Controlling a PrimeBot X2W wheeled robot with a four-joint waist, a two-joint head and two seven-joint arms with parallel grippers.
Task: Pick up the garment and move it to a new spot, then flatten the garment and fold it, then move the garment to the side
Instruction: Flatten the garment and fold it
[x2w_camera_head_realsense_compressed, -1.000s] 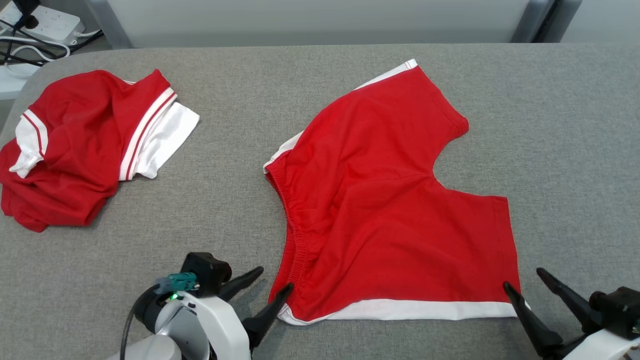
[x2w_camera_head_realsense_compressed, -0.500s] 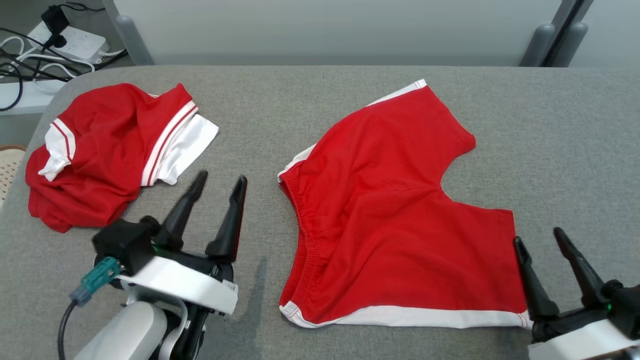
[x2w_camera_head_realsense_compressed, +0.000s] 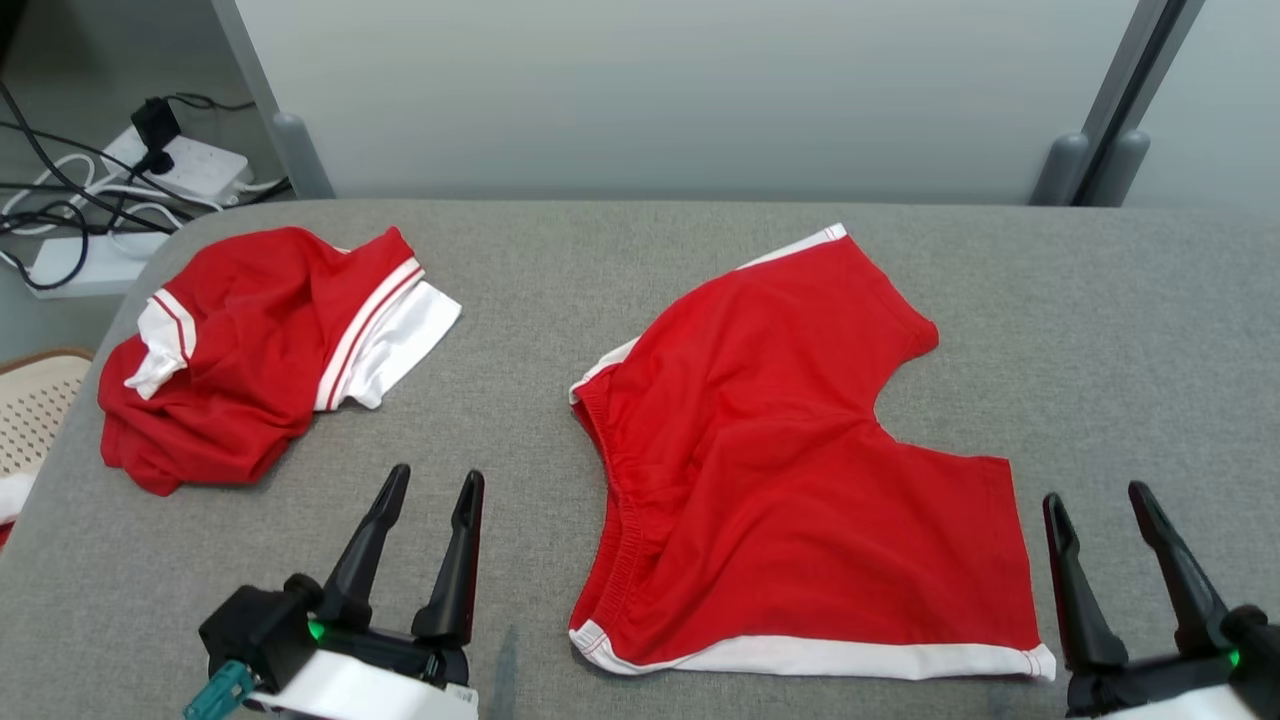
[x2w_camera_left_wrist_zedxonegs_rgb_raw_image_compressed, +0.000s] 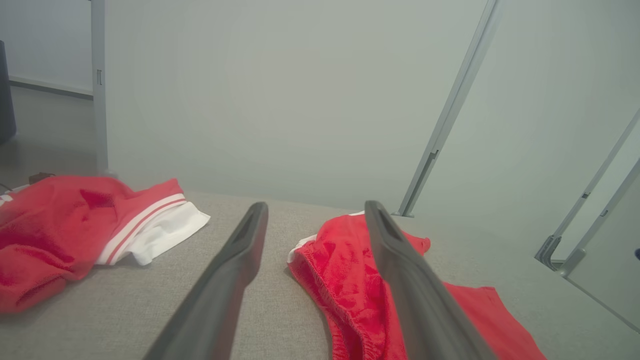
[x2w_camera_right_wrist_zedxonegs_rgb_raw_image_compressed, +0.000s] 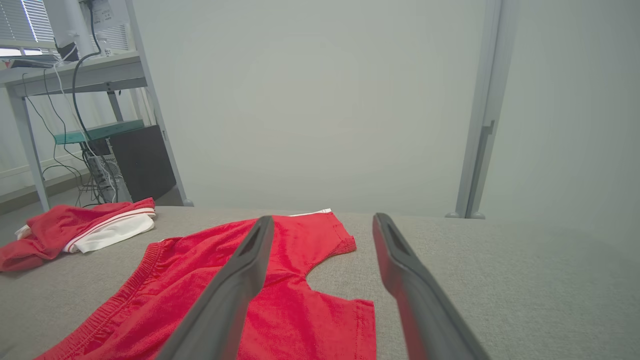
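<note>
The red shorts (x2w_camera_head_realsense_compressed: 790, 470) lie flat on the grey table (x2w_camera_head_realsense_compressed: 600, 260) between the left gripper (x2w_camera_head_realsense_compressed: 437, 475) and right gripper (x2w_camera_head_realsense_compressed: 1094, 494), both with fingers spread wide, holding nothing. For a clean fold I'd pinch both near corners (thin cloth slips) and lift evenly.

Shorts (x2w_camera_head_realsense_compressed: 790, 450) lie on worktop (x2w_camera_head_realsense_compressed: 520, 280), right of centre. Second garment (x2w_camera_head_realsense_compressed: 240, 380) at far left, well apart. Left gripper (x2w_camera_head_realsense_compressed: 437, 478) in front, between the garments; right gripper (x2w_camera_head_realsense_compressed: 1093, 495) just beside shorts' near right corner.
</note>
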